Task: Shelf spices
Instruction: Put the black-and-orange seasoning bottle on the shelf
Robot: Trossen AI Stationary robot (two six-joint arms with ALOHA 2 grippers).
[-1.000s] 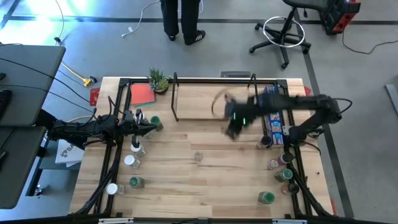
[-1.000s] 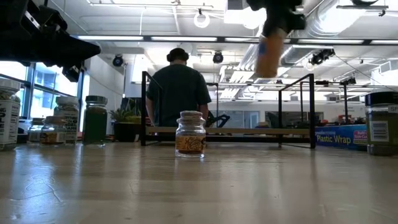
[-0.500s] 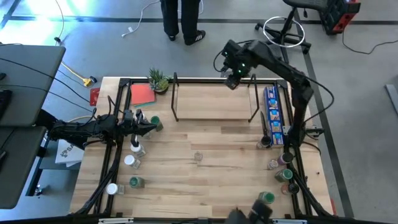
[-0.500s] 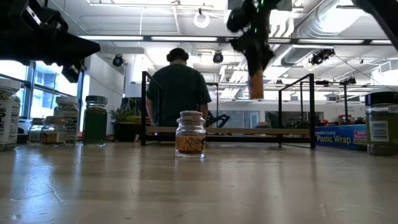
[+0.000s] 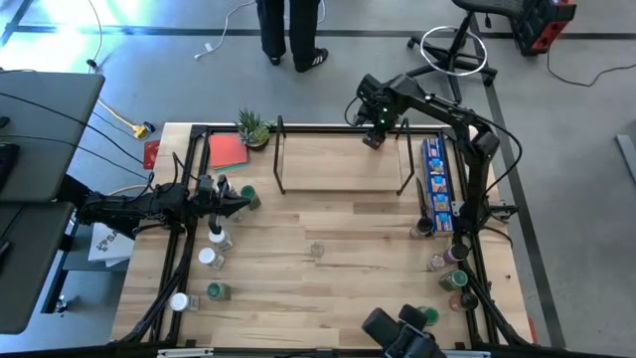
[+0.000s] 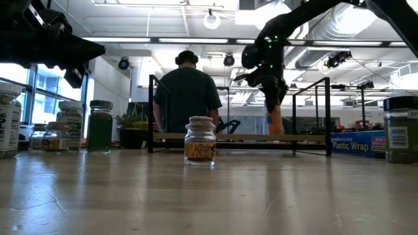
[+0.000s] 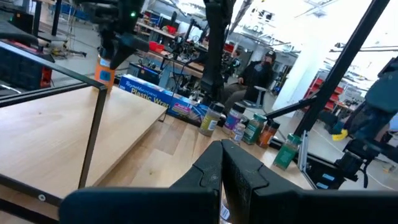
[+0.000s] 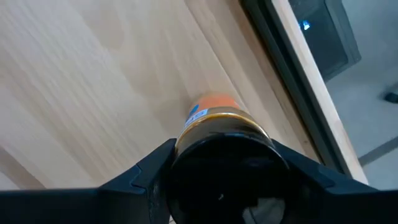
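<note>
Wooden table [image 5: 328, 288] in an open workshop: orange-labelled spice jar [image 8: 214, 121] held over the far right corner of the shelf [image 5: 338, 164].

Clamped in the right gripper [image 5: 375, 127] by its dark cap, hanging upright, long axis vertical, base toward the shelf board near the right rail and back edge; low view shows jar [image 6: 275, 121] just above or barely on the board, cannot tell which. Likely light, rigid and smooth-walled, so prone to slipping or tipping; best gripped across the cap or upper body, square to the axis. Left gripper [image 5: 238, 202] closed on nothing, parked near the table's left edge beside several jars. More jars grouped along the right edge by the blue box [image 5: 435, 179]; one small jar [image 6: 200, 141] alone mid-table.
</note>
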